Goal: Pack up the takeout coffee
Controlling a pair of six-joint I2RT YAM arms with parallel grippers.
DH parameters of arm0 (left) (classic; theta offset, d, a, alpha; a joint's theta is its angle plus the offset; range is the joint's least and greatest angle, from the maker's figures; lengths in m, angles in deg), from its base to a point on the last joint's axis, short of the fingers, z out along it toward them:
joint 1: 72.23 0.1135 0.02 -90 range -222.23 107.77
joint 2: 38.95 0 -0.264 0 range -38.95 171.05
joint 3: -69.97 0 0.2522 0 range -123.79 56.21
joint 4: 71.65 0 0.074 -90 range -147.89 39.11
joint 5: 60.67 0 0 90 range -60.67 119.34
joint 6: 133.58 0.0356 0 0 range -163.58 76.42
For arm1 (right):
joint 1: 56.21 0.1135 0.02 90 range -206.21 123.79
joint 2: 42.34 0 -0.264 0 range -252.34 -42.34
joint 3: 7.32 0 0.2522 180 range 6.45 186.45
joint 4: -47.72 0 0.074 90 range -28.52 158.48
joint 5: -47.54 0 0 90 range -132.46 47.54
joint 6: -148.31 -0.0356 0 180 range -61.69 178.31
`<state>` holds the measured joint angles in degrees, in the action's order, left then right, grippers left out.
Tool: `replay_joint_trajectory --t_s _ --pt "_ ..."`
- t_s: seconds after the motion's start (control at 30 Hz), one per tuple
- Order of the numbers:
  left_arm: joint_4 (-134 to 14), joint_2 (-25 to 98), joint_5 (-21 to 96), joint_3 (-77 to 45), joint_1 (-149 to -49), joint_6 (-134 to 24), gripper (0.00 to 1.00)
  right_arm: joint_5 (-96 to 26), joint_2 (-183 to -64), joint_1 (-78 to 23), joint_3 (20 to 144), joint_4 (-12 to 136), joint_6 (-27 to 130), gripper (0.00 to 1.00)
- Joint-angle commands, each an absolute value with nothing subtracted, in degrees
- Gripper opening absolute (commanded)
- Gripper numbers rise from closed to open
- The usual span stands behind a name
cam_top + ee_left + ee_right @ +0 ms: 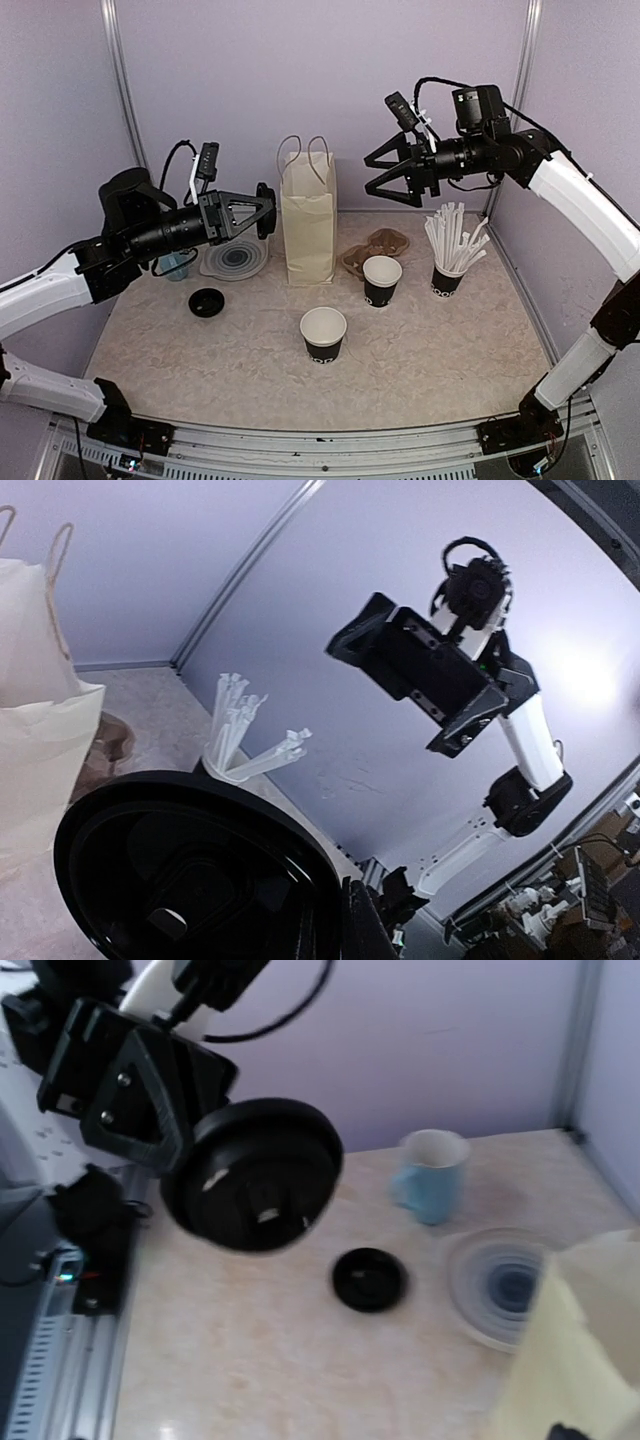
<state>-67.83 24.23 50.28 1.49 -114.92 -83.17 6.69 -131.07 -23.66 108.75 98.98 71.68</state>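
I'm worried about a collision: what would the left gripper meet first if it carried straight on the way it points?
Probably the upright beige paper bag, just beyond the round black plastic lid the left gripper holds; depth is unclear.

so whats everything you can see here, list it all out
coffee cups: two, black with white insides, no lids on; one front centre, one behind it to the right
held lid: one, black, in the air at the left
loose lid: one, black, on the table at the left
clear lids: one stack, left of the bag
paper bag: one, cream, upright, back centre
straw cup: one, black, white straws, right
blue cup: one, back left
cardboard holder: brown, count unclear, right of the bag
table: one, beige
left pincer: shut on the held lid
right pincer: open, empty, raised
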Motion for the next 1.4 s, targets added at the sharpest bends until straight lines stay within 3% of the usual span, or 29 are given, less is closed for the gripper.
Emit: replay_joint_trajectory --t_s 0.0,0.2,0.5,1.03,1.37 --pt "-77.7 28.4 63.5 0.2 -114.7 -89.2 0.0 11.8 -134.1 -19.6 109.3 97.2 71.7 0.99" --pt "-87.0 32.8 70.9 1.9 -115.7 -96.4 0.0 -2.4 -131.4 -11.9 103.4 94.1 81.5 0.99" --pt "-101.4 38.7 73.7 2.6 -116.7 -106.2 0.0 -12.1 -125.5 -5.8 91.9 83.0 78.4 1.0" --pt "-104.3 42.0 72.3 1.2 -118.6 -107.5 0.0 -11.3 -123.3 -5.5 88.2 79.9 73.8 0.99" --pt "-106.3 44.0 72.9 0.4 -118.8 -108.4 0.0 -11.0 -124.3 -5.5 88.2 78.9 72.1 0.84"
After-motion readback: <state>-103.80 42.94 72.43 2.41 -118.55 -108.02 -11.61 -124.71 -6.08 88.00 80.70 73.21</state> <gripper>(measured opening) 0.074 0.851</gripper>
